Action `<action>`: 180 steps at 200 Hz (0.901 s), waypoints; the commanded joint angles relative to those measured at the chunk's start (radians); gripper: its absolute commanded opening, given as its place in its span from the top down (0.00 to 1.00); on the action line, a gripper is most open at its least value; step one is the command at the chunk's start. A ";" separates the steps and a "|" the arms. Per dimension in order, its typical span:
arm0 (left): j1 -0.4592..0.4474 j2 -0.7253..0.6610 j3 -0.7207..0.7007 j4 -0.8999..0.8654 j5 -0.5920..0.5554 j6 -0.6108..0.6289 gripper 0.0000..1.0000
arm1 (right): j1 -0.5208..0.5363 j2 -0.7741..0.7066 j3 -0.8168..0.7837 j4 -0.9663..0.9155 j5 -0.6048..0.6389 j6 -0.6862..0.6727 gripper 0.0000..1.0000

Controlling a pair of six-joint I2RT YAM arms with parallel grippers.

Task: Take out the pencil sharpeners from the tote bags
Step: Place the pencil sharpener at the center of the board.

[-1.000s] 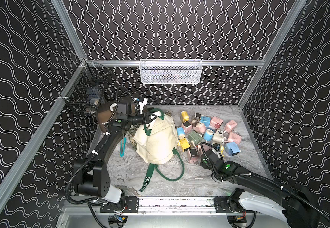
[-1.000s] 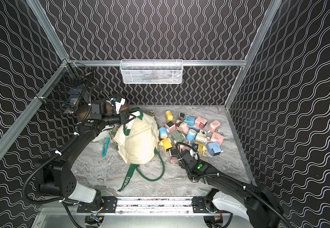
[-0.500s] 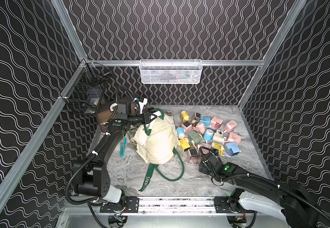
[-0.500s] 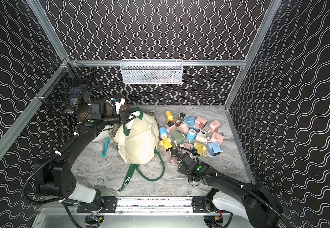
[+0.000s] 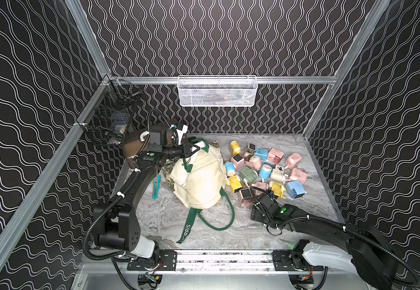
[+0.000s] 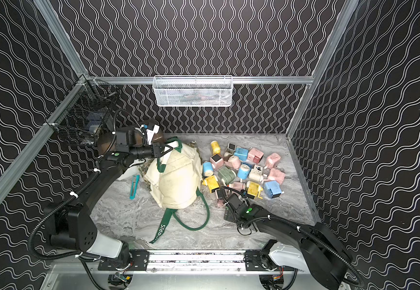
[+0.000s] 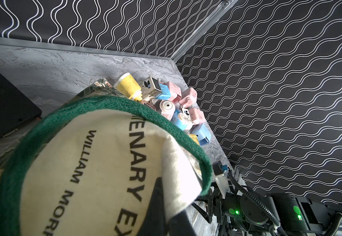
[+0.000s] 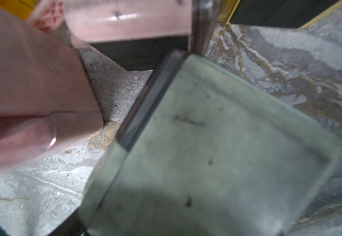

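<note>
The cream tote bag (image 5: pixel 198 180) with dark green straps lies bulging at the table's middle, seen in both top views (image 6: pixel 176 180). My left gripper (image 5: pixel 191 150) is shut on the bag's cloth rim at its far corner; the wrist view shows the cream cloth (image 7: pixel 176 173) pinched between dark fingers. Several pastel pencil sharpeners (image 5: pixel 261 170) are heaped right of the bag. My right gripper (image 5: pixel 255 213) is low at the heap's front edge. A pale green sharpener (image 8: pixel 217 153) fills its wrist view and hides its fingers. A pink sharpener (image 8: pixel 33 92) lies beside it.
A flat teal strip tool (image 5: pixel 156 187) lies left of the bag. A brown-lidded box (image 5: pixel 132 148) stands behind the left arm. A black wire basket (image 5: pixel 111 120) hangs on the left rail, a white mesh basket (image 5: pixel 217 91) on the back wall. A loose green strap (image 5: pixel 219 221) loops frontward.
My right gripper has drawn back from the heap toward the table's front and slightly left. The left gripper and bag have stayed still.
</note>
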 commanded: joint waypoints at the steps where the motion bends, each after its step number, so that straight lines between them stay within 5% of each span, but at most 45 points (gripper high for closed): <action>1: 0.003 -0.008 0.001 0.037 0.023 -0.003 1.00 | 0.004 0.021 -0.004 -0.014 -0.085 0.012 0.15; 61: 0.003 -0.009 0.000 0.038 0.024 -0.002 1.00 | 0.016 0.004 0.009 -0.038 -0.089 -0.008 0.04; 180: 0.003 -0.012 -0.003 0.032 0.018 0.003 1.00 | 0.017 -0.228 0.114 -0.180 -0.161 -0.124 0.00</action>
